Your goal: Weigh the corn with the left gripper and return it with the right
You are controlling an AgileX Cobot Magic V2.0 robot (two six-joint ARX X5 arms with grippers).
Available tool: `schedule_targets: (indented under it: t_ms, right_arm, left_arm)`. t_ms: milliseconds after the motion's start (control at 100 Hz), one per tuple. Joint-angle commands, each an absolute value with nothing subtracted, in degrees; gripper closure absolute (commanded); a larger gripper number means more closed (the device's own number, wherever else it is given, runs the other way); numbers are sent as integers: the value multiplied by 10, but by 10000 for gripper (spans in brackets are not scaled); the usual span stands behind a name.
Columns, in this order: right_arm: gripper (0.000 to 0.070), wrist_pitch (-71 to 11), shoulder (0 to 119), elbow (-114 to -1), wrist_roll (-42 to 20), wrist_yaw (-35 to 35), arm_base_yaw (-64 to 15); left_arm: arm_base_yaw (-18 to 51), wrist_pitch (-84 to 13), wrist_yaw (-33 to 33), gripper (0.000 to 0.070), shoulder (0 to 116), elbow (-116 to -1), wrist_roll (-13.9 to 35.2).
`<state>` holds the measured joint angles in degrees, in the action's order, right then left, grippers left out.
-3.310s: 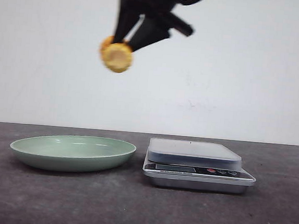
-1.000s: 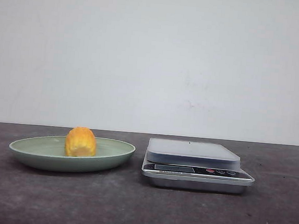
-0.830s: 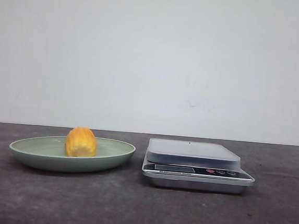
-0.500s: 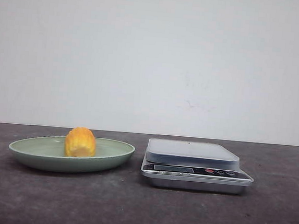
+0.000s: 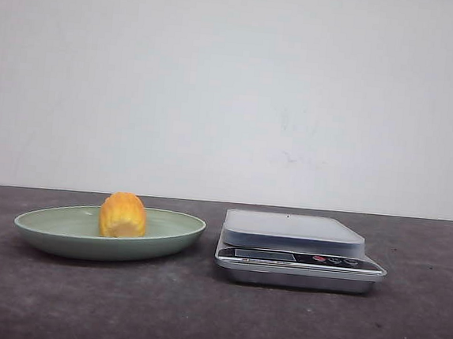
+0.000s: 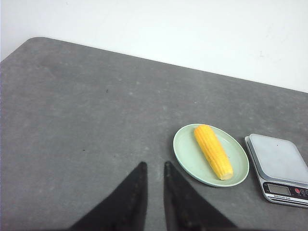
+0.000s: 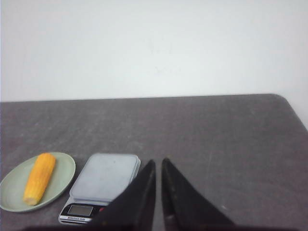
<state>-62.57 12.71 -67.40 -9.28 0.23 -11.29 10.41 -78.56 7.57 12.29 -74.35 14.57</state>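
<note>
While empty, left pincer (image 6: pixel 153 166) near-closed.

Only the fingers of the 2 grippers show, each in its own wrist view; the front view shows no part of the robot.

The left gripper (image 6: pixel 153 166) ends in 2 black fingers (image 6: pixel 129 197). Each is a flat wedge, broad at its base and tapering to a narrow, slightly blunt tip. The surface is matte and plain black, with no markings, screws or cables visible on it. The inner edges facing the slot are straight.

The right gripper (image 7: pixel 158 163) has 2 fingers (image 7: pixel 185 202) of the same kind: matte black wedges, wide at the base, with straight inner edges and fine tips.
</note>
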Motion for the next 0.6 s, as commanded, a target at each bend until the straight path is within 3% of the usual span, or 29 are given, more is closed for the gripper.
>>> schedule_targets:
  t_ms: [0, 590]
  right_arm:
    - [693, -625, 127, -682, -98, 4, -114]
    - [693, -626, 127, -683, -98, 4, -114]
  left_arm:
    - [106, -781, 75, 689, 123, -752, 147]
    - [106, -784, 75, 685, 123, -753, 149]
